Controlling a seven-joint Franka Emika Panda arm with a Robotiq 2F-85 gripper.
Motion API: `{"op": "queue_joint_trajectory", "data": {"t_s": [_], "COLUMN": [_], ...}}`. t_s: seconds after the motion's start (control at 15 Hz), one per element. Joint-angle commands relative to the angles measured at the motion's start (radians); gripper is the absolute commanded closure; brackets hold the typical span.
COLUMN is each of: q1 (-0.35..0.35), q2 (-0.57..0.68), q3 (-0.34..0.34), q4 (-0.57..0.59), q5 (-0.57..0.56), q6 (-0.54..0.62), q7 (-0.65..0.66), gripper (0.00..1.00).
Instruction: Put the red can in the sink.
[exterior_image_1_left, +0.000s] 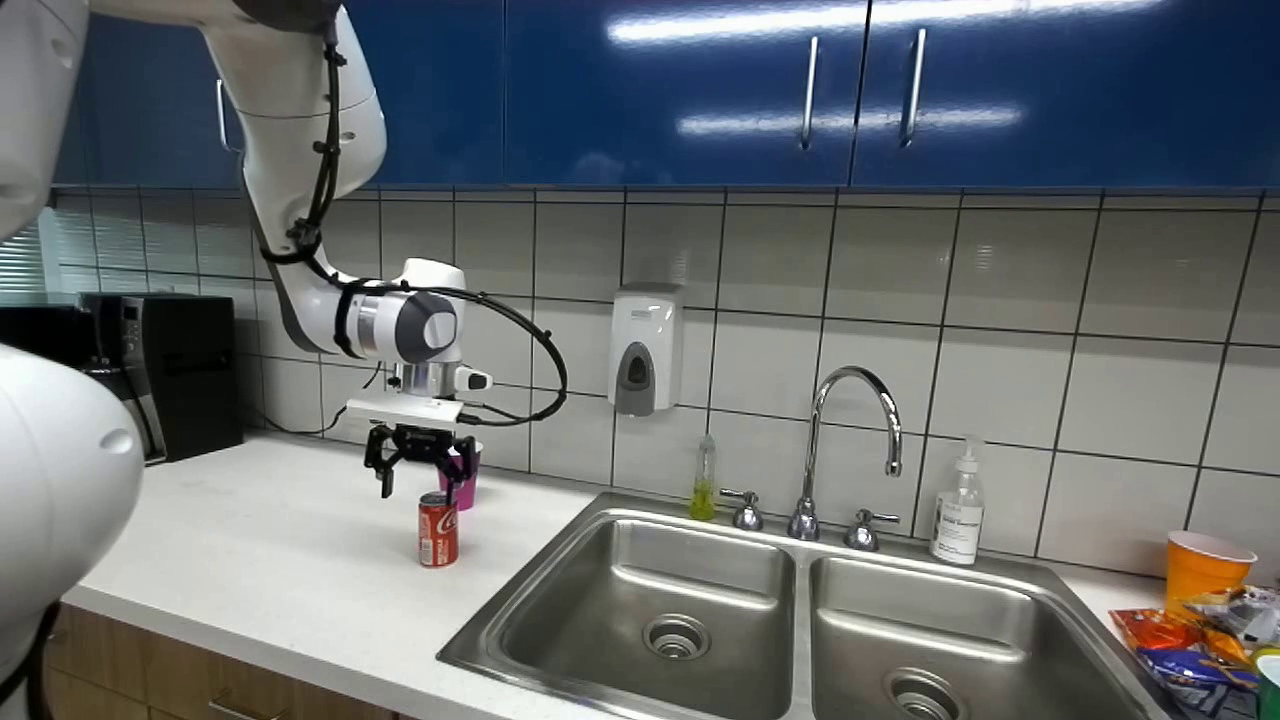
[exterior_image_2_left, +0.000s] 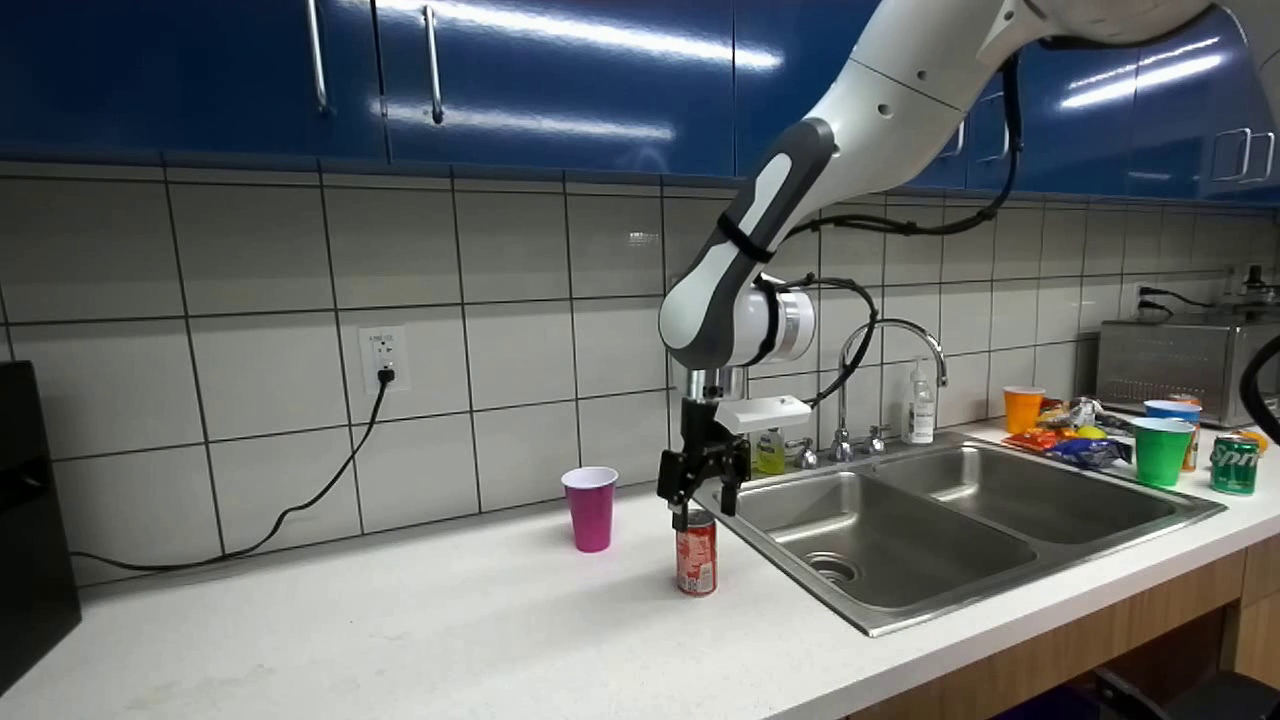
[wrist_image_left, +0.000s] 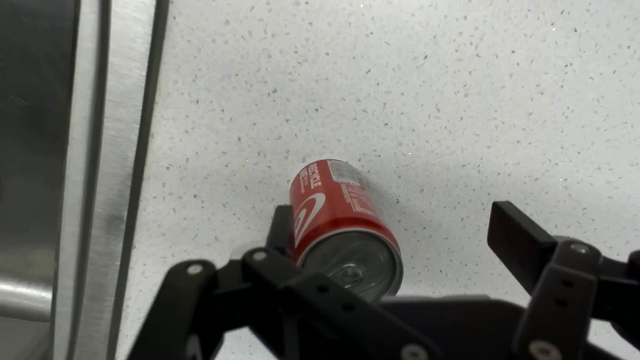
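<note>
Nearest us in the wrist view, the gripper (wrist_image_left: 394, 230) points down with its jaws spread wide and nothing held, presumably so that a round body may pass between them. Just below, the red can (exterior_image_1_left: 438, 533) stands upright on the counter (exterior_image_1_left: 290, 540), its curved side offered for a pinch; it sits off-centre, close to the finger (wrist_image_left: 281, 227) nearer the sink (exterior_image_1_left: 540, 580), so we judge a small shift that way is wanted, lest that finger land on the can's top. Whether they touch we cannot tell. The sink lies just beside, which should make our carry short. Farther back, the pink cup (exterior_image_2_left: 591, 515) stands near the tiled wall (exterior_image_1_left: 1000, 380), apart from the can and so, we think, hardly in our way, while the faucet (exterior_image_1_left: 812, 450) rises at the sink's rear edge, presumably to serve both basins.
</note>
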Motion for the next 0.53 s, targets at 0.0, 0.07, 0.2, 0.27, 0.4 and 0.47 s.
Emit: {"op": "queue_joint_trajectory", "data": {"t_s": [0.0, 0.07, 0.2, 0.27, 0.4, 0.47], "q1": [-0.022, -0.023, -0.024, -0.025, -0.027, -0.029], "q2": [0.016, 0.019, 0.024, 0.026, 0.034, 0.038], "q3": [0.014, 0.014, 0.012, 0.012, 0.011, 0.011], "q4": [0.017, 0.018, 0.021, 0.023, 0.027, 0.029], "q5": [-0.031, -0.033, -0.041, -0.042, -0.045, -0.046], "q6": [-0.003, -0.003, -0.004, -0.004, -0.005, -0.005], "q7": [0.004, 0.004, 0.005, 0.005, 0.005, 0.005], "gripper": [0.0, 0.0, 0.0, 0.0, 0.0, 0.0]}}
